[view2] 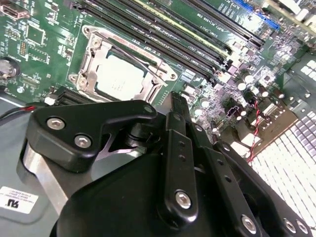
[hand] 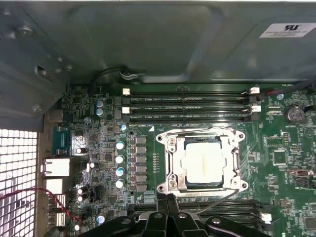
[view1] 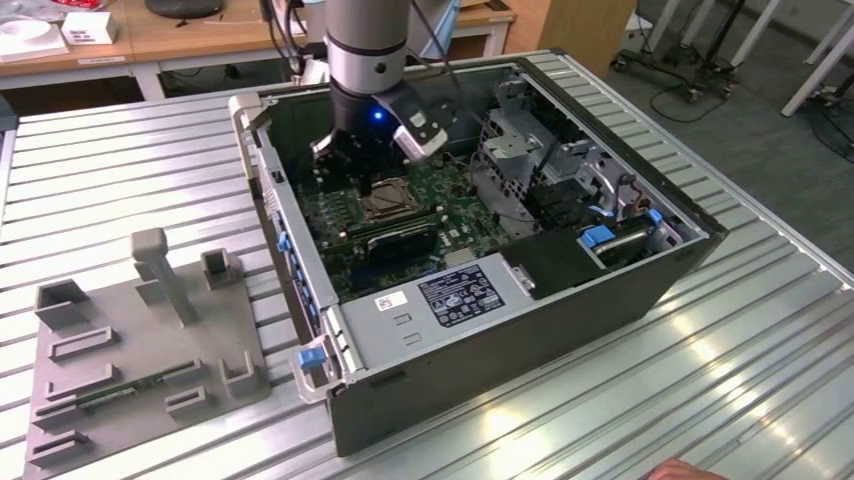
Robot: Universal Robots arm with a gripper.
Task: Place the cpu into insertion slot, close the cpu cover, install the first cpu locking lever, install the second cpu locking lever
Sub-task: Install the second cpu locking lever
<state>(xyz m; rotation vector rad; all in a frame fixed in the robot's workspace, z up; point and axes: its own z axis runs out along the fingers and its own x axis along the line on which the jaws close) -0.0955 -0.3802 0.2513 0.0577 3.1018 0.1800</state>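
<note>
- Exterior view: the arm is seen reaching straight down into the open computer case [view1: 534, 300], with the gripper [view1: 363, 178] held just above the CPU socket on the motherboard [view1: 400, 230].
- The gripper's fingers [hand: 167, 207] are seen pressed together in the first wrist view, with nothing held between them; the tips sit just beside the socket's edge.
- The cpu [hand: 203, 163] is seated flat in the socket, its pale silvery-tan top showing through the open centre of the frame in both wrist views.
- The cpu cover [hand: 170, 163] is lying closed, flat around the chip.
- A thin wire locking lever [view2: 148, 66] is seen crossing a corner of the cover in the second wrist view; whether it is latched cannot be told.
- Memory slots [hand: 187, 108] are seen running alongside the socket.
</note>
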